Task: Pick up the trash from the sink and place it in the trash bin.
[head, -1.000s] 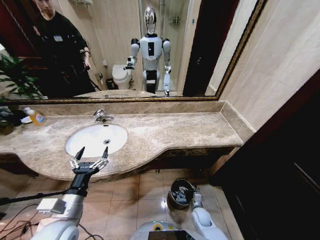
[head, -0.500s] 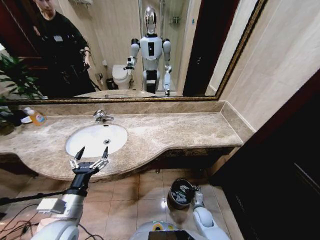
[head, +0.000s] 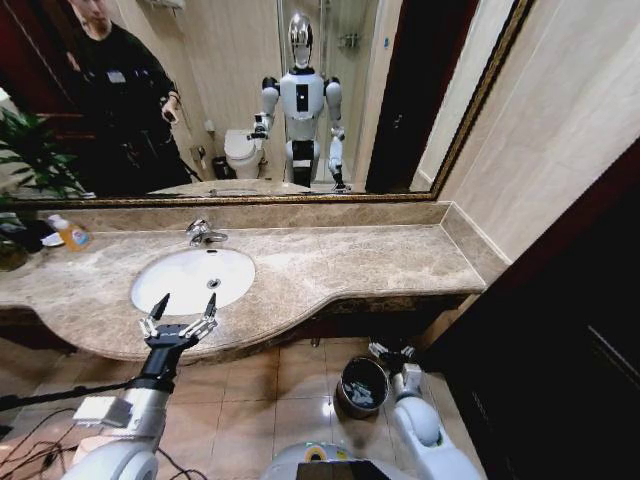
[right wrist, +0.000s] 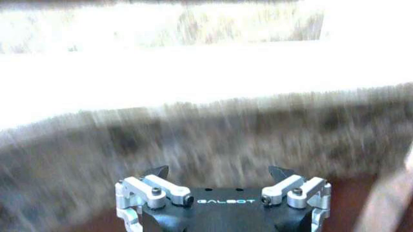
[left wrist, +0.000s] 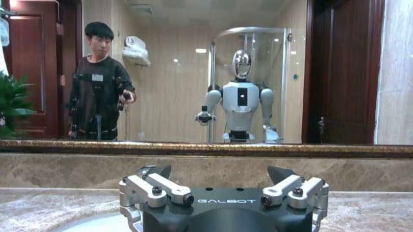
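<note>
Hanging open and empty beside the dark shiny metal trash bin [head: 362, 385] on the floor, the right gripper [head: 392, 352] should rise clear of its silvery rim. The left gripper [head: 180, 312], spread and empty, waits at the near edge of the white oval sink [head: 193, 277]; no trash is discernible inside.

"GALBOT" is showing in white letters on the black body of the left gripper [left wrist: 219, 176] in its wrist view. The same "GALBOT" is showing on the right gripper [right wrist: 219, 174] body. Nothing else is reading clearly; the bottle [head: 72, 235] label is too small to read.
</note>
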Available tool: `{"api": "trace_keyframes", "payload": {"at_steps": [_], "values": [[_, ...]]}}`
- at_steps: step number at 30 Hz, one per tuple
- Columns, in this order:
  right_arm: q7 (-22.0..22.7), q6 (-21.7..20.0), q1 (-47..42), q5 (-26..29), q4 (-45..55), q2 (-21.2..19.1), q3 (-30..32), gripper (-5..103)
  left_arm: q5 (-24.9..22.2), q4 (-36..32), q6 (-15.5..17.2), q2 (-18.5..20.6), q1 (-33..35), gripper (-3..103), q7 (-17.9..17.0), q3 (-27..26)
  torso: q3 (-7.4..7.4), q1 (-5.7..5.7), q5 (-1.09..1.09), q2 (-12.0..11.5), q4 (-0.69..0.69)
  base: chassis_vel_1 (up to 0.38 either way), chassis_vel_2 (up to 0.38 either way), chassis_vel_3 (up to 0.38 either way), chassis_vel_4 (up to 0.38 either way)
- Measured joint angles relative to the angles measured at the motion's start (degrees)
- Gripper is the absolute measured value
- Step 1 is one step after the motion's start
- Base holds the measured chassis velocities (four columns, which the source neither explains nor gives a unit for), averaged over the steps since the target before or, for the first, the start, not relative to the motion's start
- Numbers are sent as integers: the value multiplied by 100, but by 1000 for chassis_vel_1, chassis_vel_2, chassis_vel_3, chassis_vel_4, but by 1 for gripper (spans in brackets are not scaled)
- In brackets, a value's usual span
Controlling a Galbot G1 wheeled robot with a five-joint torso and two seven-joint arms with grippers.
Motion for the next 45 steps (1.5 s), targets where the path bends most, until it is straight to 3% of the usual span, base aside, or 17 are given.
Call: {"api": "trace_keyframes", "payload": {"at_steps": [5,10,16,22,29,45], "values": [[18,-451,28,2,942,122,-15,100,0,0,0,0,0,100,0,0,0,0,0,0,0,0,0,0,0],[-47,-841,297,27,1719,-128,0,100,0,0,0,0,0,100,0,0,0,0,0,0,0,0,0,0,0],[-92,-892,482,144,1882,-264,164,100,0,0,0,0,0,100,0,0,0,0,1,0,0,0,0,0,0],[-714,-791,547,566,1730,-702,734,100,0,0,0,0,0,100,0,0,0,0,1,0,0,0,0,0,0],[-975,-715,648,917,1495,-837,982,100,0,0,0,0,0,100,0,0,0,0,1,0,0,0,0,0,0],[-861,-856,703,988,1516,-784,945,100,0,0,0,0,0,100,0,0,0,0,0,0,0,0,0,0,0]]}}
